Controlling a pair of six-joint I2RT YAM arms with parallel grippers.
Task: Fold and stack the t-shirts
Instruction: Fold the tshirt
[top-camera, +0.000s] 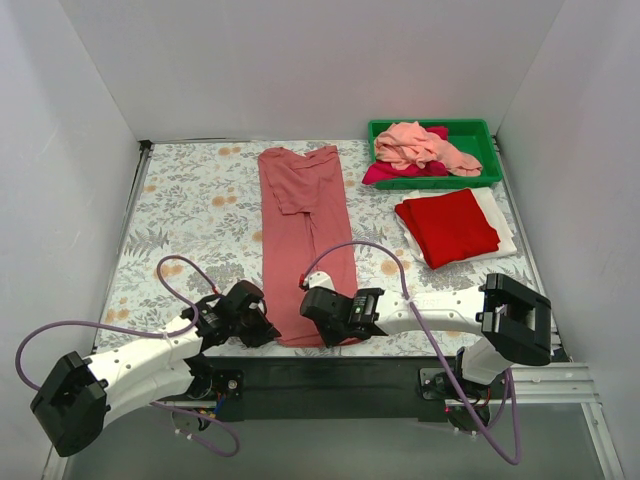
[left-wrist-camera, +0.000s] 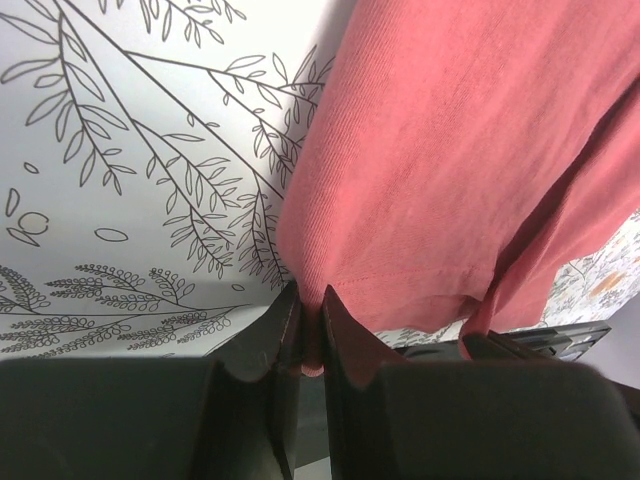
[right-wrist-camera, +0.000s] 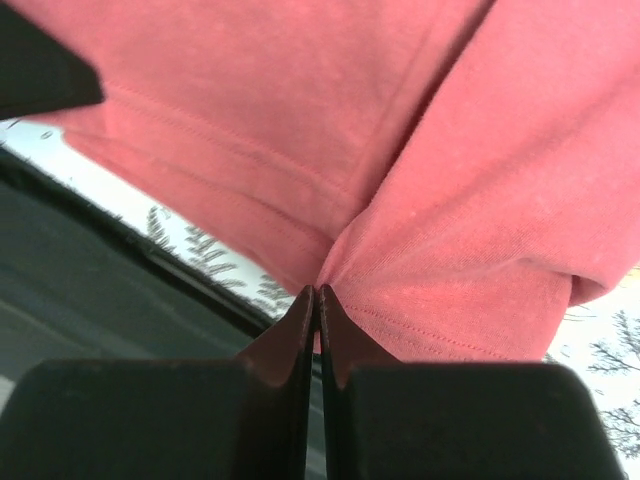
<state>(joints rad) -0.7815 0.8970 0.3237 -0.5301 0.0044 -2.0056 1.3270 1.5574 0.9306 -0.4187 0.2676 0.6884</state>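
A dusty rose t-shirt (top-camera: 305, 235) lies folded lengthwise into a long strip down the middle of the table. My left gripper (top-camera: 268, 330) is shut on its near left hem corner (left-wrist-camera: 312, 352). My right gripper (top-camera: 318, 318) is shut and empty just over its near right hem corner (right-wrist-camera: 330, 285). Both sit low at the table's near edge. A folded bright red t-shirt (top-camera: 447, 226) lies on a folded white t-shirt (top-camera: 500, 215) at the right. A salmon pink t-shirt (top-camera: 425, 148) and a magenta t-shirt (top-camera: 392, 173) lie crumpled in the bin.
The green plastic bin (top-camera: 480, 130) stands at the far right corner. A floral tablecloth (top-camera: 195, 215) covers the table. White walls close in the left, back and right. A black rail (top-camera: 330, 375) runs along the near edge.
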